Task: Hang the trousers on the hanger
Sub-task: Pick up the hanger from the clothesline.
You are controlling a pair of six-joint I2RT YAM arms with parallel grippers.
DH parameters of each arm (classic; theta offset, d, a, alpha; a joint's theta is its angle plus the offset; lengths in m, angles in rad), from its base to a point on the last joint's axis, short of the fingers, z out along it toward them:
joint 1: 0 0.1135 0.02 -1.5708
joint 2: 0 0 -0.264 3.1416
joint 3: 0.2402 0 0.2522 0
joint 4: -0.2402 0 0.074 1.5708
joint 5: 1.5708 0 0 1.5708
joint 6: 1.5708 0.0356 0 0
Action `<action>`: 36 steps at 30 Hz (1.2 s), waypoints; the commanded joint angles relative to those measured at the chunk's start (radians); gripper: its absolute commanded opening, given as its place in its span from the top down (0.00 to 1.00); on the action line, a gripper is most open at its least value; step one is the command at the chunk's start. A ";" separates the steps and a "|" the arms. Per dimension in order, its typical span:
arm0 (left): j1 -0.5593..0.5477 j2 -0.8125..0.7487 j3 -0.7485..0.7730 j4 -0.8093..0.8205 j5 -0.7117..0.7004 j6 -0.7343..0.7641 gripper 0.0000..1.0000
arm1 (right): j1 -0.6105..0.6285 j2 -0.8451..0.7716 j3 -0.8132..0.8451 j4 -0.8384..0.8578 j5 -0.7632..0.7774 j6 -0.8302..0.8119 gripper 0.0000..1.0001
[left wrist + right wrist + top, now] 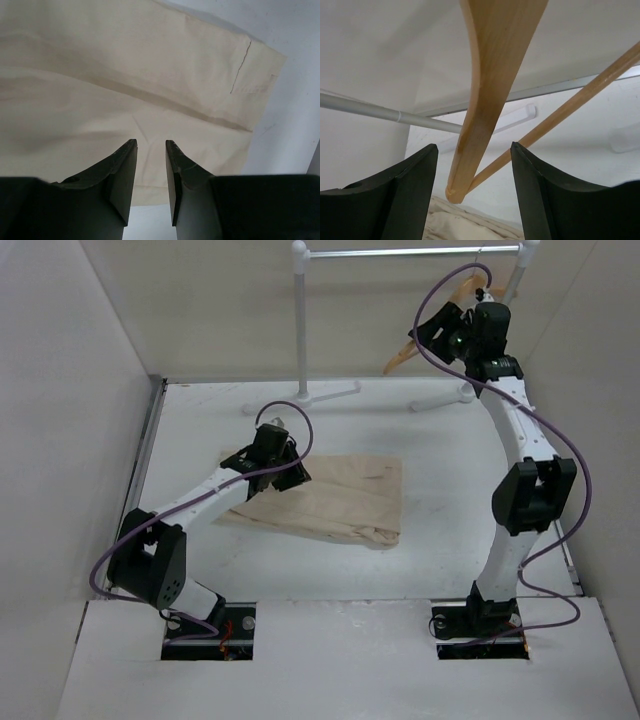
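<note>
The beige trousers [340,500] lie folded flat in the middle of the table. My left gripper [278,440] hovers over their far edge, near the middle. In the left wrist view the left gripper [151,145] has its jaws a narrow gap apart with nothing between them, and the trousers [125,80] lie beneath. The wooden hanger [400,358] hangs at the back right. My right gripper [432,332] is at its left end. In the right wrist view the right gripper [474,147] is wide open, with the hanger's arm [485,100] between the jaws, untouched. The trousers [465,225] show far below.
The white garment rail [410,252] crosses the back, its post [300,320] and feet standing on the table behind the trousers. It also shows in the right wrist view [370,111]. Grey walls close in the left, right and back sides.
</note>
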 commanded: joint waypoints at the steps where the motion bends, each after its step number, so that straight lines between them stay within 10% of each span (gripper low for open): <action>1: 0.007 -0.012 0.000 0.027 0.003 0.007 0.72 | 0.012 0.049 0.060 0.052 -0.025 0.006 0.35; 16: 0.009 -0.012 0.009 0.023 -0.002 0.003 0.72 | 0.047 0.041 0.086 0.193 -0.141 0.063 0.76; 36: 0.038 -0.043 0.320 -0.014 0.029 0.007 0.51 | 0.108 -0.319 -0.366 0.214 -0.187 0.034 0.79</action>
